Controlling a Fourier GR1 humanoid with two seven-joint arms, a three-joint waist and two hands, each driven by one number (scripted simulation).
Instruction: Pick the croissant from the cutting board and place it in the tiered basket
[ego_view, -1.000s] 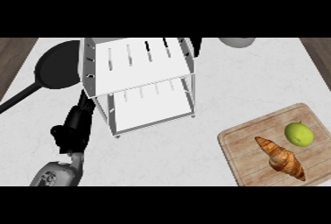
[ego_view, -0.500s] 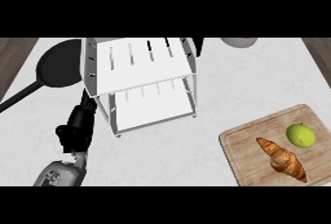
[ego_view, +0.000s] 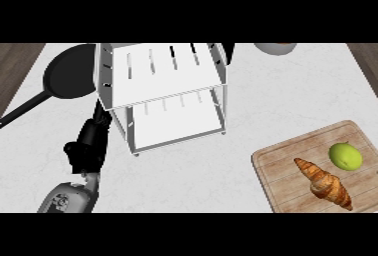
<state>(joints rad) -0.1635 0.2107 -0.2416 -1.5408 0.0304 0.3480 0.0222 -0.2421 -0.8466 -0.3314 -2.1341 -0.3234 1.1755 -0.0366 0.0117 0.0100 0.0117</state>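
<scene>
Partly hidden behind the tiered basket (ego_view: 164, 95): frying pan (ego_view: 70, 77), tips of the left robot hand (ego_view: 87, 146). Cut off at the top edge: grey bowl (ego_view: 275, 47). Right robot hand nowhere visible.

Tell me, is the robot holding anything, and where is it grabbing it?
Nothing is held. The left hand rests open beside the tiered basket. The croissant lies untouched on the cutting board. The right hand is out of view.

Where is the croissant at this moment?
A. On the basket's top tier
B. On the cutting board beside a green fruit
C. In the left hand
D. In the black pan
B: the croissant lies on the cutting board, next to the green fruit.
</scene>
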